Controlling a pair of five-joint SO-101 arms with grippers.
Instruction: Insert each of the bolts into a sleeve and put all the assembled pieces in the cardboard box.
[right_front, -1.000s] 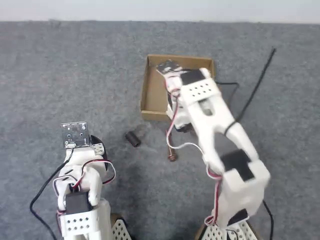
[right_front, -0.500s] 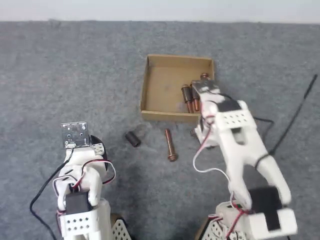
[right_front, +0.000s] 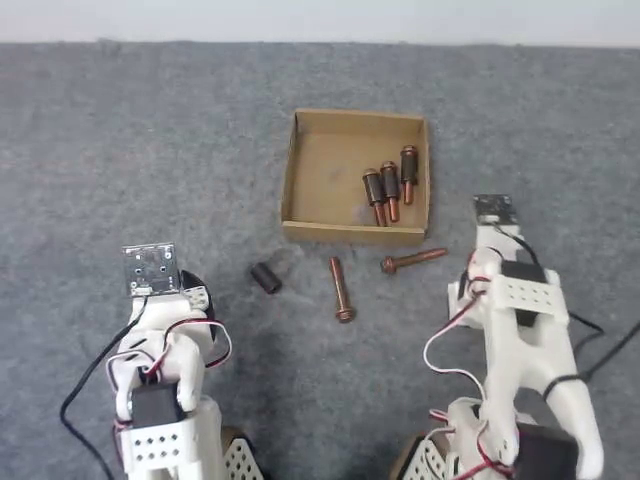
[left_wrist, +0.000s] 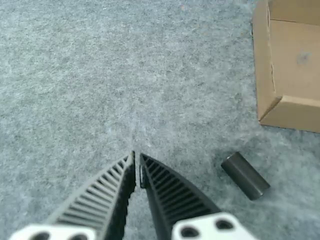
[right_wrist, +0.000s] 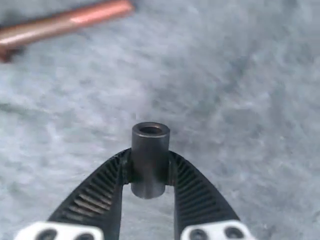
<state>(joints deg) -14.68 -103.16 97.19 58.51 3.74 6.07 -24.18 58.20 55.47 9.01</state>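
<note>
Since one second ago the right arm (right_front: 522, 310) has withdrawn from above the cardboard box (right_front: 350, 232) to the near right side of the table. The left arm (right_front: 160, 340) has not changed position.

Right gripper (right_wrist: 149, 159): jaws clamped on a black sleeve (right_wrist: 150, 142). The sleeve stands upright between the fingertips, with its open bore facing the wrist camera. It is held above the grey mat (right_front: 150, 130). In the right wrist view one copper bolt (right_wrist: 65, 22) lies on the mat beyond the held sleeve.

Left gripper (left_wrist: 137, 156): jaws drawn together to a thin slit, with nothing between them. It hangs over bare mat.

Box contents: three assembled pieces, each a bolt through a dark sleeve. They lie side by side toward the right wall, at (right_front: 374, 192), (right_front: 390, 188) and (right_front: 408, 168).

On the mat outside the box:
- One bolt (right_front: 340, 290) just in front of the front wall, with its head toward the arms.
- A second bolt (right_front: 412, 260) close to the front right corner, lying nearly parallel to that wall.
- One loose sleeve (right_front: 266, 277) on its side, off the front left corner. It is near the left gripper, apart from both bolts and not touching the box.
</note>
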